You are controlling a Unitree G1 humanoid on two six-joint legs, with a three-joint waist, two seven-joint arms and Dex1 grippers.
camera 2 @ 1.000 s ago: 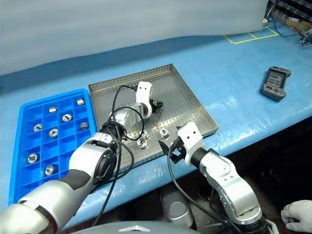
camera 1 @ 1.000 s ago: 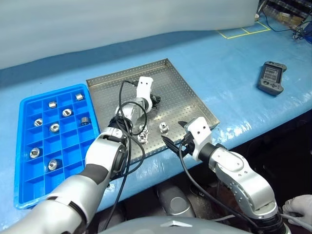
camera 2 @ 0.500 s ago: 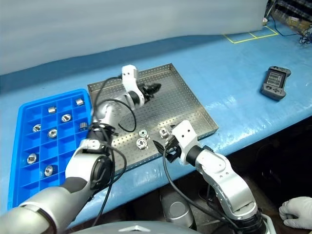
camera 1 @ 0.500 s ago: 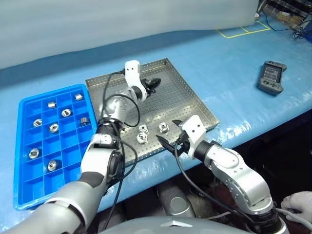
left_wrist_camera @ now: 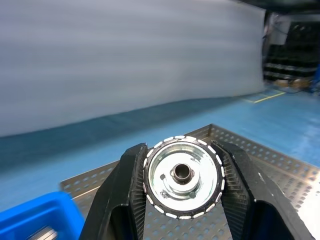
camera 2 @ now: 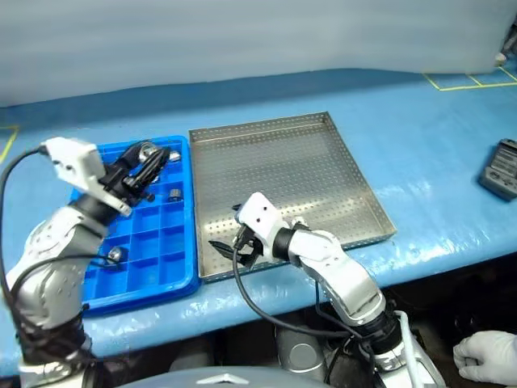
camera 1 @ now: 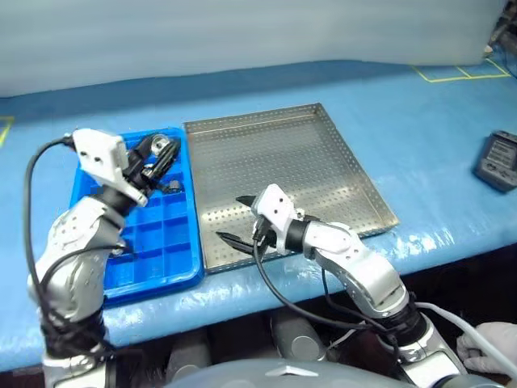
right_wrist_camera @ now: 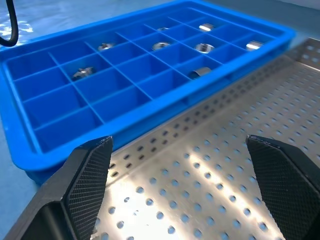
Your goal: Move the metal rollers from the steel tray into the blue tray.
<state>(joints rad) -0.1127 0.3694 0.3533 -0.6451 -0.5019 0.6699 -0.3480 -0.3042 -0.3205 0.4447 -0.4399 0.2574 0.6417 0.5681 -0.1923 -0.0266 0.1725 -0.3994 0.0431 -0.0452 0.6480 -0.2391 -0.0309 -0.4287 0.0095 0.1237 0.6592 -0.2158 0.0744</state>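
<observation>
Low in the frame's centre, the right end effector reached leftward over the near edge of the steel tray, its fingers spread wide and empty. Further back at the left, the left end effector was raised over the blue tray on the worktop, clamped on one metal roller; other rollers lay in the tray's far compartments.

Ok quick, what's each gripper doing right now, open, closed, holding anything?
Left gripper: closed on a metal roller, above the blue tray.
Right gripper: open, holding nothing, over the steel tray.
</observation>
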